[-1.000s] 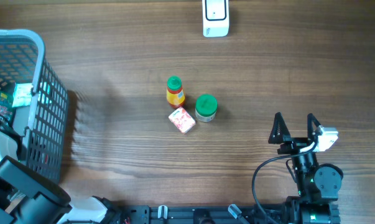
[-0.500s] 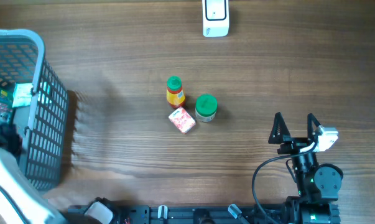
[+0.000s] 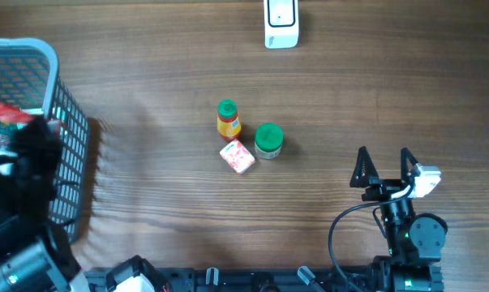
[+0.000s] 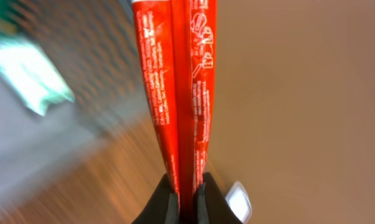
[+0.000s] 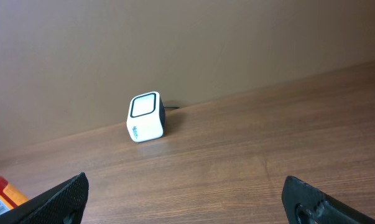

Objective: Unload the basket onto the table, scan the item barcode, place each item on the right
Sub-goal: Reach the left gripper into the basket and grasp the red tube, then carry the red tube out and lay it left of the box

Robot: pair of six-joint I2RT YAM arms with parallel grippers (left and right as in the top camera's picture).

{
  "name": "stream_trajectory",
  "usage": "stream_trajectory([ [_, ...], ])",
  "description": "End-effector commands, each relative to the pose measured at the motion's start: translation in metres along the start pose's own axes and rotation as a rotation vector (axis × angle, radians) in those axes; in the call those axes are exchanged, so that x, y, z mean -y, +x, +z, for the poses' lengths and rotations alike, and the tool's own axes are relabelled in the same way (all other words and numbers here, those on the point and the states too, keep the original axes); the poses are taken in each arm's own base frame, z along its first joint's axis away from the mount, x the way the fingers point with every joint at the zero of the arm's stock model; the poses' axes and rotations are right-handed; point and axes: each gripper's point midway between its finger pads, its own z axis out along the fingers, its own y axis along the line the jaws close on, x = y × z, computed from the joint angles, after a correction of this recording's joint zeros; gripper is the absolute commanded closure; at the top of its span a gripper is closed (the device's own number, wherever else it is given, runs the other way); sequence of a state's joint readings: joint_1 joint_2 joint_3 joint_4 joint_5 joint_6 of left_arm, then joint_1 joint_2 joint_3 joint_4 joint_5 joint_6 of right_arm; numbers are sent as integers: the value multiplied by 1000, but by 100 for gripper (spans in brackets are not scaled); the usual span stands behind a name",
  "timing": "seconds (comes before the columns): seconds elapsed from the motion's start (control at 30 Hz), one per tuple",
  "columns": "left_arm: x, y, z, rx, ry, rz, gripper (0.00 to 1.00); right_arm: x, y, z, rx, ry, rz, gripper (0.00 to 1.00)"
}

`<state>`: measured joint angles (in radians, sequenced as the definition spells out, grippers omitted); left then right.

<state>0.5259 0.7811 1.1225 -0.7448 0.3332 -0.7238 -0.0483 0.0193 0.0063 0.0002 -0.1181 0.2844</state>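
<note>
Our left gripper (image 4: 186,196) pinches the red packet (image 4: 178,93) by its end, long axis outward — the barcode scanner (image 3: 281,23) sits well to its right.

Bottle (image 3: 228,119), jar (image 3: 268,139) and box (image 3: 237,156) cluster at tabletop (image 3: 374,89) centre; bare wood all around separates them from the far scanner (image 3: 280,23) and the basket (image 3: 66,138) at left.
</note>
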Motion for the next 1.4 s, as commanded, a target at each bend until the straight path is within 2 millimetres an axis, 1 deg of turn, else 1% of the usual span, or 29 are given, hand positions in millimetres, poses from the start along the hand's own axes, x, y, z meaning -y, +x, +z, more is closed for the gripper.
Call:
stream_trajectory([
  [0.0, 26, 67, 5, -259, 97, 211, 96, 0, -2, 0, 11, 5, 6, 0],
  [0.03, 21, 86, 9, -321, 57, 238, 96, 0, -2, 0, 11, 5, 6, 0],
  [0.07, 15, 112, 17, -402, 1, 293, 96, 0, -2, 0, 11, 5, 6, 0],
  [0.1, 14, 131, 23, -464, -24, 340, 96, 0, -2, 0, 11, 4, 5, 0],
  [0.13, 15, 145, 27, -506, -31, 370, 96, 0, -2, 0, 11, 4, 5, 0],
  [0.2, 15, 185, 40, -616, -65, 446, 96, 0, -2, 0, 11, 4, 5, 0],
  [0.23, 8, 200, 49, -637, -130, 446, 96, 0, -2, 0, 11, 4, 6, 0],
  [0.3, -8, 224, 67, -650, -274, 419, 96, 0, -2, 0, 11, 5, 5, 0],
  [0.4, -39, 275, 92, -729, -462, 393, 96, 0, -2, 0, 11, 5, 5, 0],
  [0.43, -50, 287, 99, -742, -524, 369, 96, 0, -2, 0, 11, 5, 6, 0],
  [0.47, -65, 301, 108, -749, -603, 328, 96, 0, -2, 0, 11, 5, 6, 0],
  [0.5, -85, 318, 118, -765, -693, 287, 96, 0, -2, 0, 11, 5, 6, 0],
  [0.53, -94, 331, 121, -793, -727, 269, 96, 0, -2, 0, 10, 5, 6, 0],
  [0.6, -106, 358, 127, -862, -748, 268, 96, 1, 0, 0, 4, 6, 7, 1],
  [0.63, -109, 370, 129, -883, -749, 273, 96, 1, 0, 0, 3, 7, 6, 1],
  [0.7, -117, 385, 132, -902, -756, 298, 96, 1, 0, 0, 3, 7, 6, 0],
  [0.73, -118, 390, 132, -907, -755, 308, 94, 1, 0, 0, 3, 7, 6, 0],
  [0.77, -117, 393, 131, -908, -749, 317, 85, 1, 0, 0, 3, 7, 6, 0],
  [0.9, -118, 395, 129, -902, -751, 341, 80, 1, 0, 0, 3, 7, 7, 0],
  [0.93, -119, 394, 127, -905, -760, 344, 64, 1, 0, 0, 2, 7, 6, 0],
  [0.97, -120, 393, 126, -907, -769, 346, 36, 1, 0, 0, 3, 7, 6, 0],
  [1.0, -121, 392, 124, -908, -774, 347, 25, 1, 0, 0, 3, 7, 6, 0],
  [1.03, -120, 392, 124, -908, -772, 347, 19, 1, 0, 0, 3, 7, 6, 0],
  [1.1, -115, 387, 122, -899, -762, 347, 18, 1, 0, 0, 3, 7, 7, 0],
  [1.17, -106, 376, 119, -871, -741, 351, 18, 1, 0, 0, 3, 7, 7, 0],
  [1.23, -95, 362, 115, -833, -715, 356, 17, 1, 0, 0, 3, 7, 6, 0],
  [1.27, -84, 349, 111, -799, -685, 357, 15, 1, 0, 0, 3, 7, 6, 0],
  [1.37, -65, 326, 102, -740, -625, 356, 9, 1, 0, 0, 3, 7, 7, 0],
])
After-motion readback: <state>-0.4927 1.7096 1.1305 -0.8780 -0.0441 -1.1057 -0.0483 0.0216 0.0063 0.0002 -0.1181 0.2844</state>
